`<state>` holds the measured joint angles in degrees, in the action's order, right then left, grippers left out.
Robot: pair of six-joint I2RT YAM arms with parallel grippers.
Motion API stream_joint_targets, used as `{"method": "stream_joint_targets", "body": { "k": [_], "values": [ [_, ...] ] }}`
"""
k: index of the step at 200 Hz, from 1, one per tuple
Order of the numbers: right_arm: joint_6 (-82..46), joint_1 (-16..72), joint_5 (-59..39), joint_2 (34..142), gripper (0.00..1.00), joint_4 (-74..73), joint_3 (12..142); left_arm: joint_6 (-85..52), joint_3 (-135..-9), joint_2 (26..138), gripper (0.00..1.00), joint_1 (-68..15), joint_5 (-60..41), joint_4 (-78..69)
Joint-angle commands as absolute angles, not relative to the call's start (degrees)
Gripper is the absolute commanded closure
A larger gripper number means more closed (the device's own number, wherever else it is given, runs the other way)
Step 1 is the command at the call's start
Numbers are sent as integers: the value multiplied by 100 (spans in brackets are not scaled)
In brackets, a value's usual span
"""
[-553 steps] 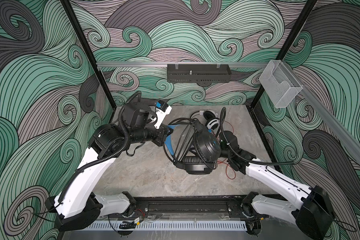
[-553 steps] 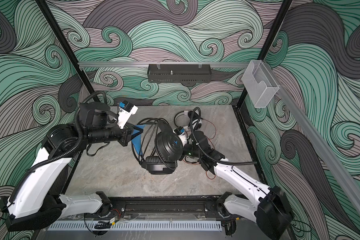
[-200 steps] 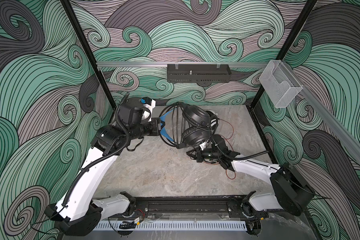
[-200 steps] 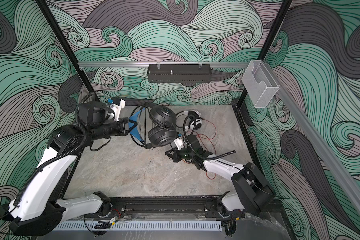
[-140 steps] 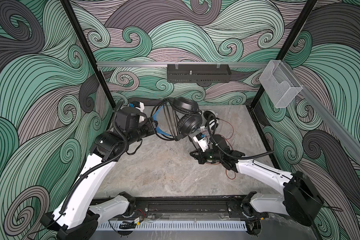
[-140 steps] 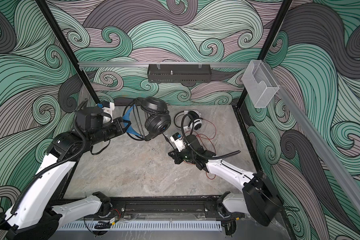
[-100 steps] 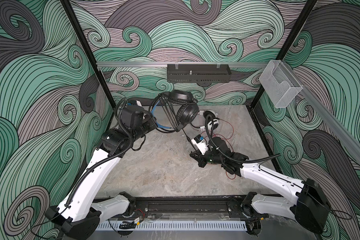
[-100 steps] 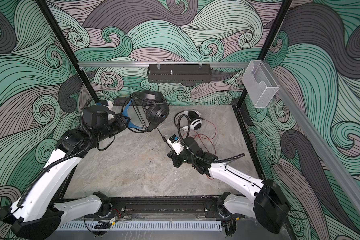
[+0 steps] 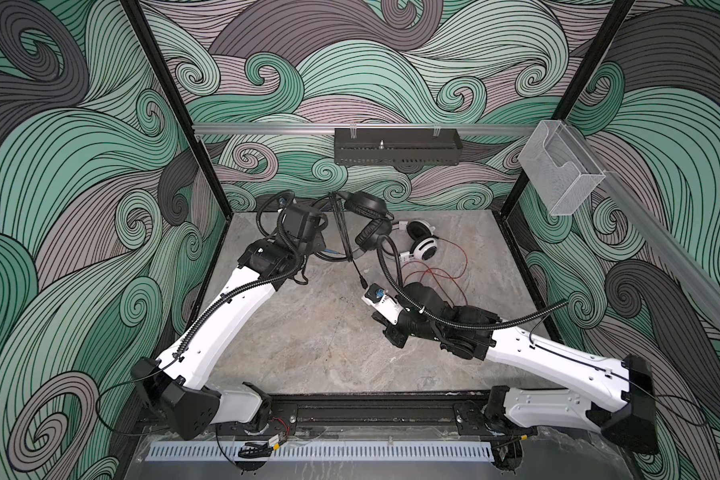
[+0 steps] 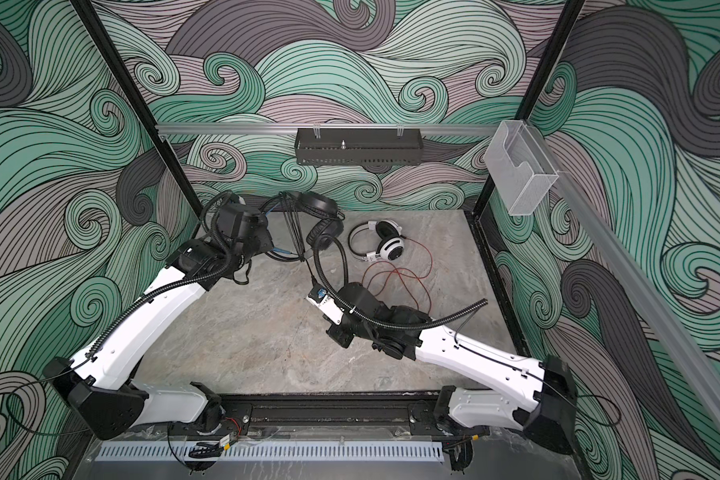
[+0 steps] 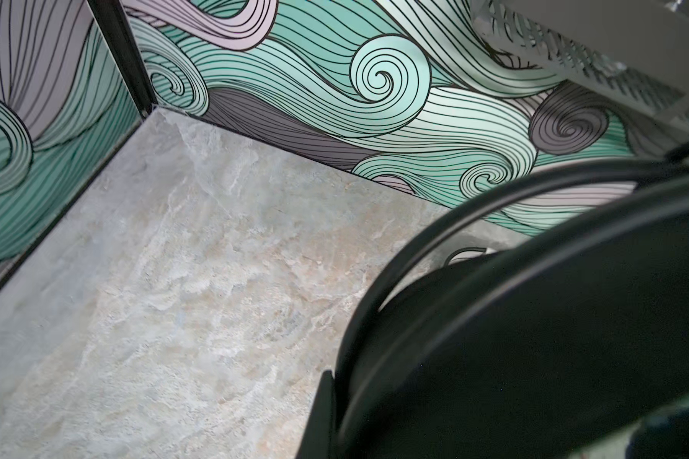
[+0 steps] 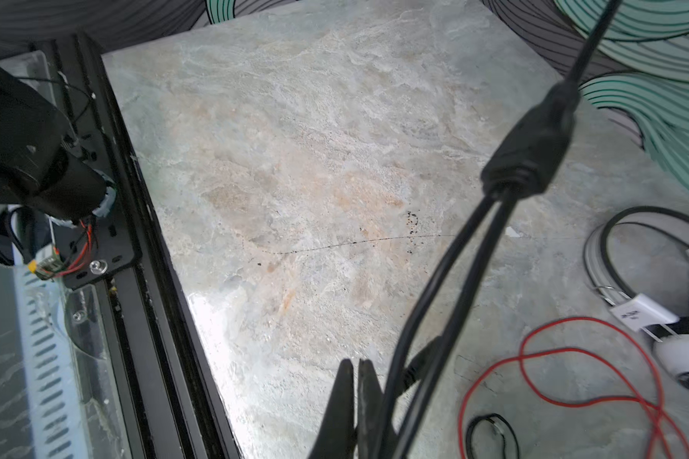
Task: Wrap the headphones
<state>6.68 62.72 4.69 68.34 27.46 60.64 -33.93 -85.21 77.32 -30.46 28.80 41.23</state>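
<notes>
Black headset (image 9: 366,204): aloft, upper centre, clamped in left fingers (image 11: 317,421).
Cable (image 12: 530,151): taut, pinched in right fingers (image 12: 345,397).
Next turn: light tension (no slack), laid beside the others.

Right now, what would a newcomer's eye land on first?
The black headphones, held off the table at the back left by the left gripper, with their black cable wound in strands across the headband and running straight down to beside the shut right gripper. Next, the white-and-black headphones lying at the back right, their red cable loose on the marble tabletop.
</notes>
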Motion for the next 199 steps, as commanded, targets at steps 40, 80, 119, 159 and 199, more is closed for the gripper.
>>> {"method": "stream_joint_targets", "body": {
  "k": [40, 80, 119, 159, 199],
  "values": [
    [1524, 6794, 1091, 7148, 100, 4589, 7891, -1766, -8335, 7730, 100, -3526, 3478, 3852],
    [2192, 7169, 1909, 7884, 100, 5596, 9270, -1166, -8219, 7712, 100, -3776, 2506, 5110],
    [2629, 7520, 2599, 8362, 100, 5867, 9814, -891, -8132, 7585, 100, -4225, 2419, 5894],
    [3164, 7594, 3371, 8477, 100, 5763, 9992, -623, -8015, 7557, 100, -4340, 1750, 6096],
    [4064, 7576, 4229, 8268, 100, 5120, 9548, -281, -7866, 7462, 100, -4436, 1102, 6060]
  ]
}}
